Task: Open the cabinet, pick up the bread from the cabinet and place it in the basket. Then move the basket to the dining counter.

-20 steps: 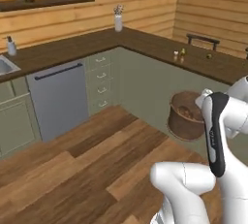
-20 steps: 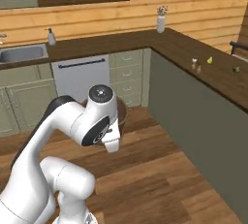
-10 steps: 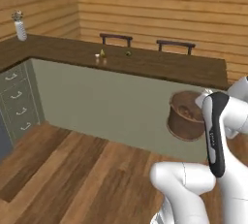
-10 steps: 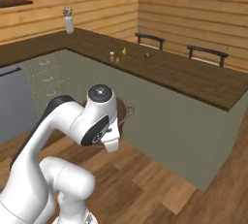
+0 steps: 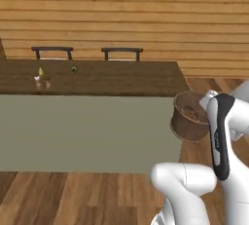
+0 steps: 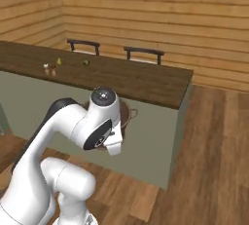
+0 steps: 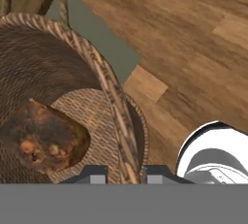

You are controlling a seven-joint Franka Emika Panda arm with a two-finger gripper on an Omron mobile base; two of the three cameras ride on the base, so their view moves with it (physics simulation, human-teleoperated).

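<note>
Bread (image 7: 41, 140) down inside basket (image 7: 104, 85) — basket up off the floor beside the dining counter (image 5: 97, 77), rim pinched tight in gripper (image 7: 126, 172). Whole view swung since before — chairs (image 5: 121, 52) and plank wall straight ahead, drawers gone.

Basket (image 5: 187, 118) up off floor, just in front of dining counter (image 5: 97, 78), near its right end. Bread (image 7: 41, 140) inside basket, on its bottom. Gripper (image 7: 126, 174) at basket rim, one tip inside wall, one outside. Two chairs (image 5: 121, 52) behind counter, against wall. Few small items (image 5: 41, 76) on counter top, left part; prob. fruit, too small to tell.
</note>
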